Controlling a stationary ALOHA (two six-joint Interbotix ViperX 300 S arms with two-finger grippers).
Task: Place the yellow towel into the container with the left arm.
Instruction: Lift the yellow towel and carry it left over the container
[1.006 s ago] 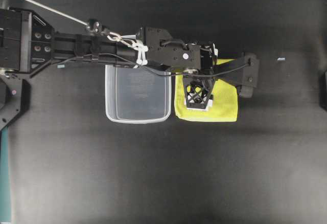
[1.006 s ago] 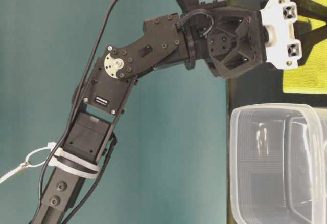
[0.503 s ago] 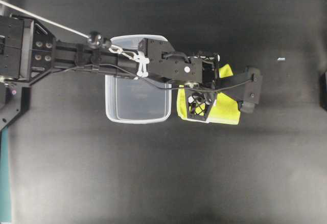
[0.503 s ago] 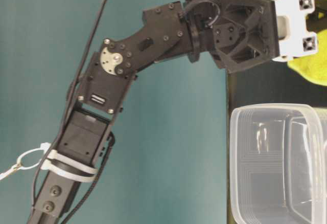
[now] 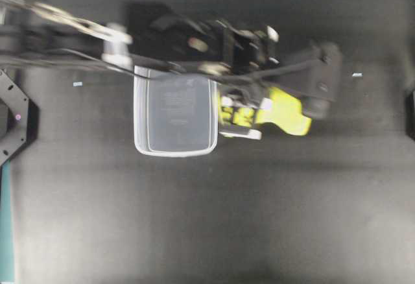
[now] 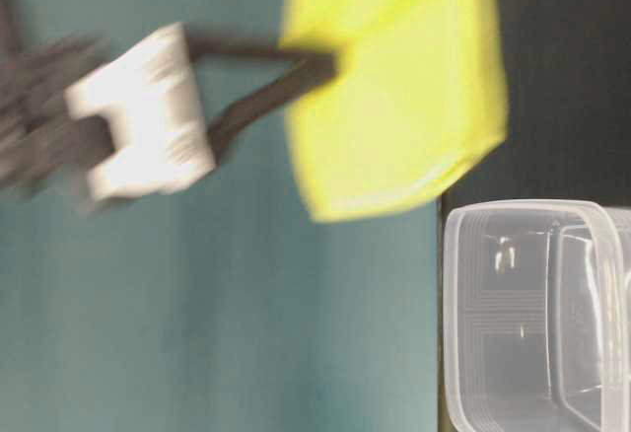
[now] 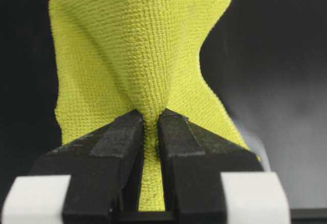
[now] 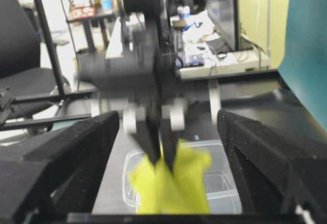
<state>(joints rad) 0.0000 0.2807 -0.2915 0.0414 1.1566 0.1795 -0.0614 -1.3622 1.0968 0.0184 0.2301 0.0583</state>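
left wrist view: left claw (image 7: 150, 124) clamped on a pinched fold of the yellow towel (image 7: 143, 55); grip looks centred between the pads.
towel position: off the tabletop (image 5: 259, 219), hanging from the claw just beside the container (image 5: 175, 112), not over it yet.
container: upright, open, nothing inside.
right claw (image 8: 166, 132): fingers wide apart, holding nothing, well back from the action.
step in hand: carry towel across until it sits over the tub opening.
how to do it well: keep the towel's low edge above the rim, centre over the tub, lower, then release.
risk: loose corner catches the rim and drapes outside.
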